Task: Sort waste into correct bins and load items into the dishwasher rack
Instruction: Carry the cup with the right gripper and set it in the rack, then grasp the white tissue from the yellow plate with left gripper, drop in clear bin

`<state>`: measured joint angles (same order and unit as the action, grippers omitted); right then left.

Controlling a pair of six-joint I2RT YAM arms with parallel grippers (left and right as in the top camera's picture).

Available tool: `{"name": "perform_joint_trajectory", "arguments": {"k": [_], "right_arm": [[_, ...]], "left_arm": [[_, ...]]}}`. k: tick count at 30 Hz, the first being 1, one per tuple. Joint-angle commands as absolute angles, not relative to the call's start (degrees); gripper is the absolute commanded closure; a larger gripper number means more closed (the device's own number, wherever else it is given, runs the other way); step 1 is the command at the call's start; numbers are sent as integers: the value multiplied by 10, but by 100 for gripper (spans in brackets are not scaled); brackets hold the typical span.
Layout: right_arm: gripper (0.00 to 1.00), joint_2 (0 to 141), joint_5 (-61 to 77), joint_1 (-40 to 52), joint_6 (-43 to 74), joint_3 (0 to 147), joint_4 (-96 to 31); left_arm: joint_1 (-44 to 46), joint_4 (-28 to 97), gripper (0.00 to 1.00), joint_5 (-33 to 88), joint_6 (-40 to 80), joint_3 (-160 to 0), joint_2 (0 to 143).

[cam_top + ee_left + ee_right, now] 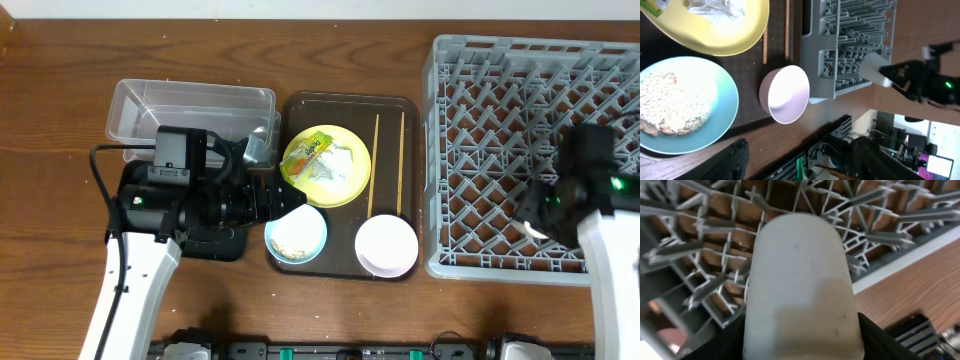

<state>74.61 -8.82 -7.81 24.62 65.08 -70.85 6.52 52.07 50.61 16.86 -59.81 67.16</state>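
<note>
The yellow plate (330, 185) lies on the brown tray and carries the green-yellow wrapper (308, 150) and white paper scraps (347, 163). The light blue bowl (296, 236) holds rice crumbs (670, 102). The pink-white bowl (386, 245) sits at the tray's front right, and it also shows in the left wrist view (785, 93). Two chopsticks (377, 160) lie beside the plate. My left gripper (288, 196) is open and empty between plate and blue bowl; in the left wrist view (800, 156) its fingers are apart. My right gripper (800, 330) is shut on a white cup (800, 280) over the grey rack (500, 110).
The clear tub (190, 105) stands at the back left. The black tray (222, 245) lies mostly hidden under my left arm. The brown serving tray (345, 262) sits between the bins and the rack. The table's front edge is close in front of the bowls.
</note>
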Motion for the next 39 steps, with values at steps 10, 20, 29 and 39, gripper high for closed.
{"name": "perform_joint_trajectory", "arguments": {"k": [10, 20, 29, 39], "right_arm": [[18, 737, 39, -82, 200, 713, -671], [17, 596, 266, -22, 80, 724, -654], [19, 595, 206, 101, 112, 718, -658], [14, 597, 148, 113, 163, 718, -668]], "left_arm": [[76, 538, 30, 502, 125, -602, 670], [190, 528, 30, 289, 154, -602, 670], [263, 475, 31, 149, 183, -602, 689], [299, 302, 31, 59, 129, -602, 831]]}}
